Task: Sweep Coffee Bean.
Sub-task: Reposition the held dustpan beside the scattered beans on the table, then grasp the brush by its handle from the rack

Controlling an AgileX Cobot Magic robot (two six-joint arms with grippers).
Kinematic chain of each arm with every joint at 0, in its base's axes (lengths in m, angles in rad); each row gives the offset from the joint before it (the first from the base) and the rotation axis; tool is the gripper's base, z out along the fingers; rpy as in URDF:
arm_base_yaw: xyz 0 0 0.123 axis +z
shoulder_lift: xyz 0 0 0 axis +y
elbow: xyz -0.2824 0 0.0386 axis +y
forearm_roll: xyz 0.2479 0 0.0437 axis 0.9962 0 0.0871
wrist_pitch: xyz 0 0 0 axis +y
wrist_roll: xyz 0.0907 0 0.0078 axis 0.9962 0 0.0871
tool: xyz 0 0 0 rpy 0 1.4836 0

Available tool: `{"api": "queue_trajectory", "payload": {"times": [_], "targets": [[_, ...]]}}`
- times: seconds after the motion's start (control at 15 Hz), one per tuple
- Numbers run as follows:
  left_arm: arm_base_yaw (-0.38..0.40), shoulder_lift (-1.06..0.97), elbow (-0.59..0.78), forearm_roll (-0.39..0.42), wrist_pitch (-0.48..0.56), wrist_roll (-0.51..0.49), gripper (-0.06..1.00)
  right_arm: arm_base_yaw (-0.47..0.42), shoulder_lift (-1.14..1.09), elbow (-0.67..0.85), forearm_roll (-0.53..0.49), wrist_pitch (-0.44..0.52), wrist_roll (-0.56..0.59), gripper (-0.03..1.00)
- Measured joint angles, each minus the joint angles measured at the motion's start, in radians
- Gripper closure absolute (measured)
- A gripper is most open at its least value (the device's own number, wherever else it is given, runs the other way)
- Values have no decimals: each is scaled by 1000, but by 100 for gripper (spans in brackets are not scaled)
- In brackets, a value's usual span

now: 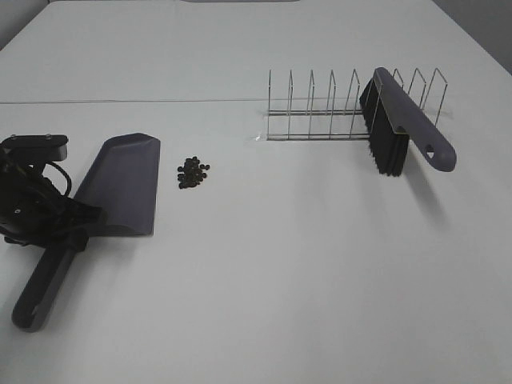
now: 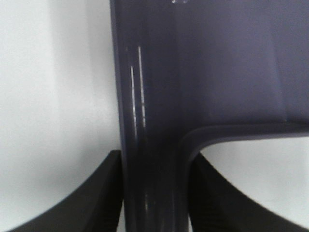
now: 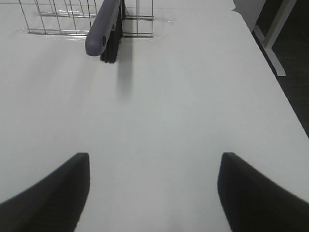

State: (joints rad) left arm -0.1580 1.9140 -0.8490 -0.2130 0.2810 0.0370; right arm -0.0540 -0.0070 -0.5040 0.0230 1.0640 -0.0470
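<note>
White tabletop (image 1: 320, 312) showed in every view. Left gripper (image 2: 154, 193): its two black jaws were clamped on the neck of the flat grey plastic dustpan (image 1: 120, 188), where the handle met the pan. Just beside the pan's long edge, on the side away from the arm, lay the small cluster of dark oval coffee beans (image 1: 192, 172), close to the pan but not touching it. Well across the table, the grey-handled, black-bristled brush (image 1: 400, 128) leaned in the thin wire rack (image 1: 320, 112). Right gripper (image 3: 154, 193): jaws spread wide above bare table, holding nothing.

Step in hand, as judged: securing the dustpan. A firm hold at the neck would let the pan's lip be pressed flat to the table, facing the beans, with no gap beneath. Only the left wrist view showed jaw contact on both sides of the handle. Only the high view showed beans, pan and brush together. The right gripper appeared in its own wrist view alone.
</note>
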Motion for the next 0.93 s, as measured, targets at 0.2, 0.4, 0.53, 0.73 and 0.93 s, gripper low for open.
{"api": "queue_trajectory", "payload": {"times": [0.2, 0.4, 0.53, 0.73, 0.93], "targets": [[0, -6, 0, 0, 7, -8, 56, 0, 0, 0, 0, 0, 0, 26], [0, -58, 11, -3, 67, -15, 56, 0, 0, 0, 0, 0, 0, 26], [0, -130, 12, -3, 71, -15, 56, 0, 0, 0, 0, 0, 0, 26], [0, -190, 12, -3, 71, -15, 56, 0, 8, -3, 1, -2, 1, 26], [0, -221, 12, -2, 72, -15, 56, 1, 172, -57, 39, -159, 4, 26]]}}
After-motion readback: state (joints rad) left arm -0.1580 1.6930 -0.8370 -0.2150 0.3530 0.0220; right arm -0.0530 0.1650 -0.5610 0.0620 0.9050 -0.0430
